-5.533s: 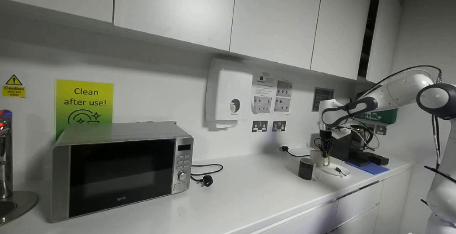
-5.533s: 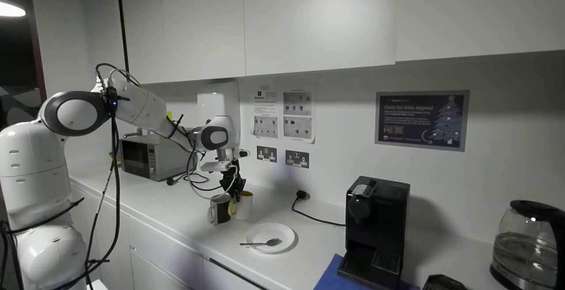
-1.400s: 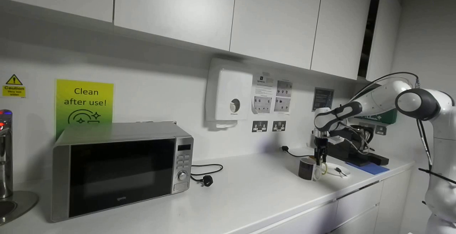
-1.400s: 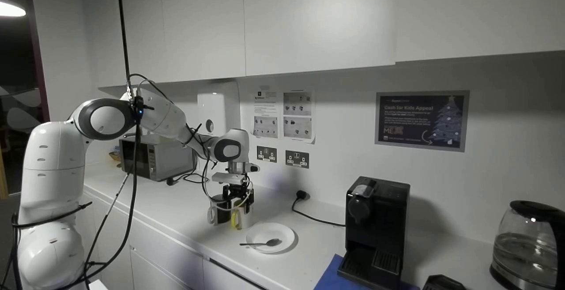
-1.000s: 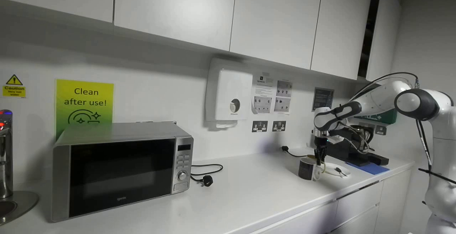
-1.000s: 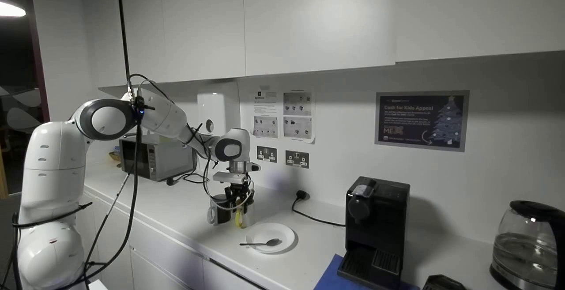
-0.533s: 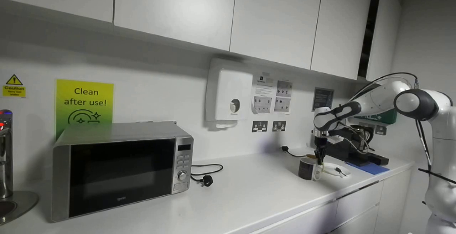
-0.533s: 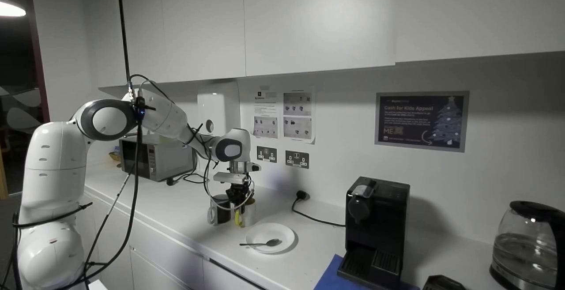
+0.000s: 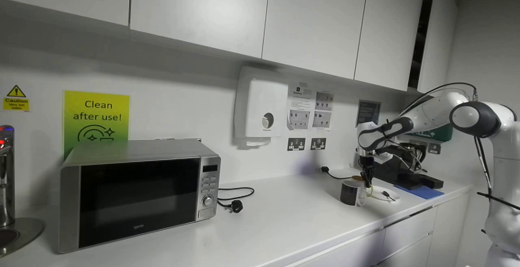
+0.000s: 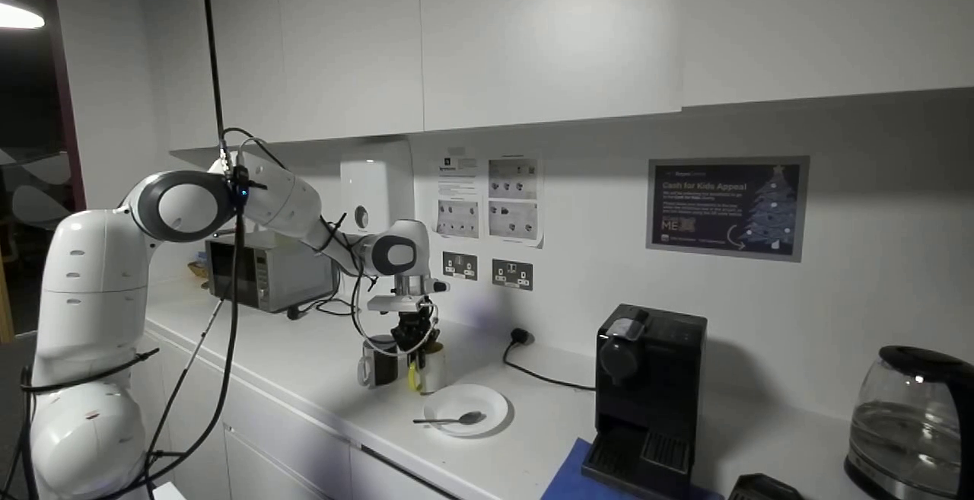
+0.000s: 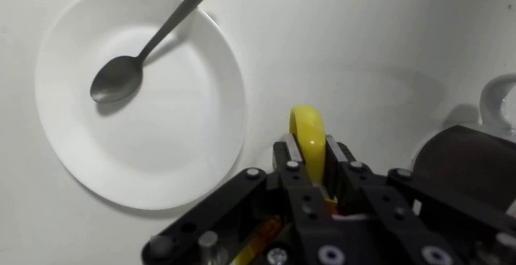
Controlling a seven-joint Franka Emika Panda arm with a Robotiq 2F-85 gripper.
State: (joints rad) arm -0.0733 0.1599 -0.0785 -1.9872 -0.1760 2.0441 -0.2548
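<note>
Gripper [image 11: 314, 149] clamping white mug [image 10: 435, 374] by yellow handle [image 11: 308, 124], fingers [image 11: 335, 149] pressing on both sides. Mug sitting on counter [image 10: 540, 409] between black mug [image 10: 386, 370] and white plate [image 11: 169, 136], near both. Spoon [image 11: 117, 79] lying on plate, shaft jutting past rim.

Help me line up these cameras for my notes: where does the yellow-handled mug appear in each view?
In an exterior view: yellow-handled mug, right of centre and low, partly behind the dark mug.
In an exterior view: yellow-handled mug, left of centre and low.
Wrist view: its yellow handle, right of centre, held by the gripper; body mostly hidden.
Shared landmark: white plate with a spoon.
</note>
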